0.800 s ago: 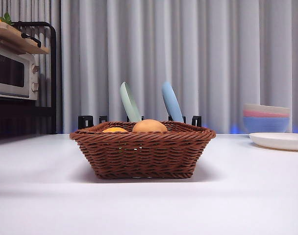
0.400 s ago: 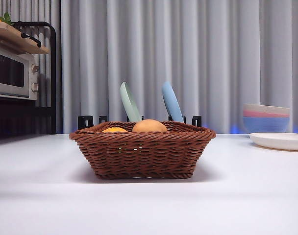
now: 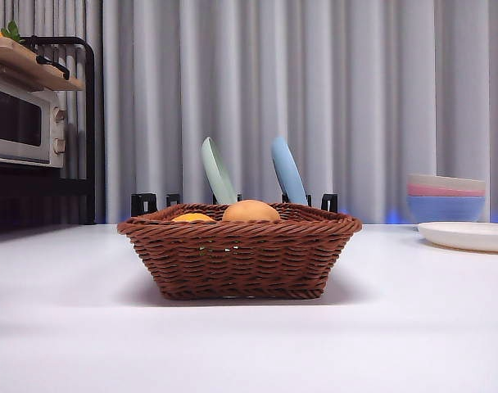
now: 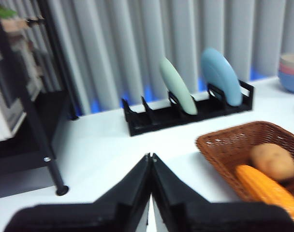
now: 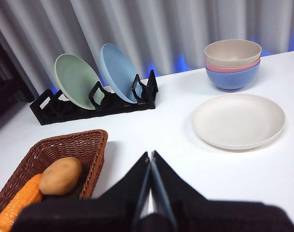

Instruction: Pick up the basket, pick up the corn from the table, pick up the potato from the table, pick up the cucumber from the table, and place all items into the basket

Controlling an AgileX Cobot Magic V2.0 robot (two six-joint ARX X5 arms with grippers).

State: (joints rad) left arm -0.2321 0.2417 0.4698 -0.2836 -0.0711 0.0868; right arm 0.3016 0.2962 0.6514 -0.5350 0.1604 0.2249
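Basket [image 3: 238,258] is sitting on the white bench [image 3: 69,327] in front of the black plate rack [image 5: 96,101]. Potato [image 3: 251,211] and corn [image 3: 192,218] are lying inside it, touching. From the front, only their tops are peeking over the braided rim; the wrist views are showing more of them. Something green beside the potato is too hidden to identify. Left gripper [image 4: 150,157] and right gripper [image 5: 150,154] are hovering clenched and empty, apart from the basket.

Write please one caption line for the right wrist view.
Shut right gripper above the table; potato and corn lie in the wicker basket.
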